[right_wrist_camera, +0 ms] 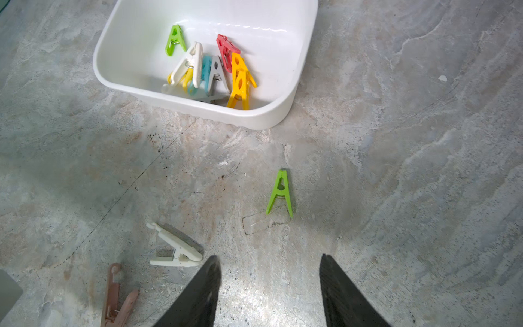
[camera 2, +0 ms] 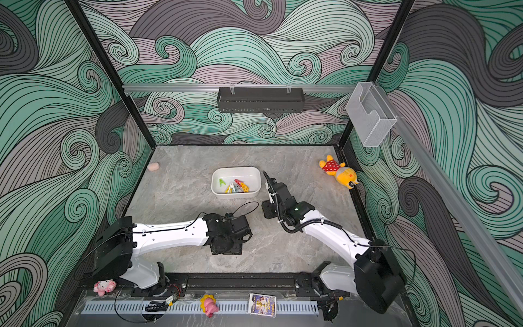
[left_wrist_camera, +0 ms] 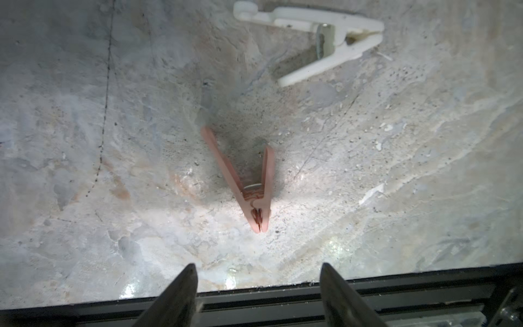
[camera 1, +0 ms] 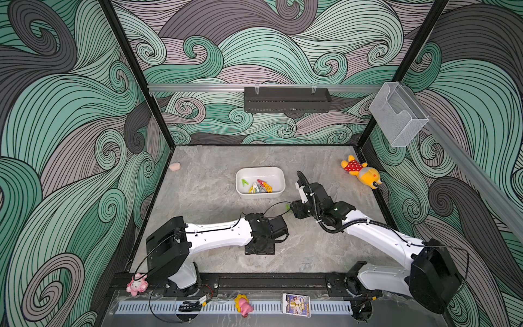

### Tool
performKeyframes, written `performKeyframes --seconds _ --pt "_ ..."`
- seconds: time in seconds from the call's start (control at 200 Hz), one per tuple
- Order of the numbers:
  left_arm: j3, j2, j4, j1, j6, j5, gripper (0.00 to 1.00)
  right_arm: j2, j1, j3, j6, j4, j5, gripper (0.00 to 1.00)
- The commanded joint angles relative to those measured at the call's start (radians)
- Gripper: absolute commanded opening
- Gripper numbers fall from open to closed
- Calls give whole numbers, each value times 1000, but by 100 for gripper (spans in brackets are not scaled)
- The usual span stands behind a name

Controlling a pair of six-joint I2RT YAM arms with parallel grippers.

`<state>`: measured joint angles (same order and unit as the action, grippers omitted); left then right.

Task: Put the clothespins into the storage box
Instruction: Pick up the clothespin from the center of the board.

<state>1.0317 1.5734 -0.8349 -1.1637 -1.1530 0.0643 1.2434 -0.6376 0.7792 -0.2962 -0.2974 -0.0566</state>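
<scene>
In both top views the storage box (camera 1: 261, 171) (camera 2: 236, 170) sits mid-surface (camera 1: 203, 181), holding coloured clothespins (camera 1: 260, 187).

Left wrist view: the left claw (left_wrist_camera: 258, 266) is released and empty. A pink clothespin (left_wrist_camera: 249, 186) lies just ahead, and a white clothespin (left_wrist_camera: 311, 36) lies beyond.

Right wrist view: the right claw (right_wrist_camera: 269, 257) is released and empty. A green clothespin (right_wrist_camera: 280, 195) lies near the box.

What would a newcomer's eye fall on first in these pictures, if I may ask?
Probably the white storage box in the middle of the table, holding a bright heap of clothespins. Three strays lie on the table short of it: a green clothespin, a white clothespin and a pink clothespin. A yellow plush toy in a red spotted dress lies by the far right corner.
</scene>
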Motion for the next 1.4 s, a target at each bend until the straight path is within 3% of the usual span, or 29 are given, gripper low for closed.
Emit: performKeyframes --seconds 0.0,0.64,0.92,1.161,1.396 --pt "12 35 -40 -5 -7 -1 68 -35 15 -16 -10 18 -14 59" --pt "-2 151 38 40 62 -7 60 -53 38 -32 -27 23 22 59" --pt "-13 176 63 52 80 -17 48 -148 39 -92 -37 56 2 59" --pt "-16 189 68 55 93 -29 31 -178 40 -114 -34 55 -3 59" --pt "-34 145 59 56 90 -21 25 -179 41 -108 -34 52 -3 59"
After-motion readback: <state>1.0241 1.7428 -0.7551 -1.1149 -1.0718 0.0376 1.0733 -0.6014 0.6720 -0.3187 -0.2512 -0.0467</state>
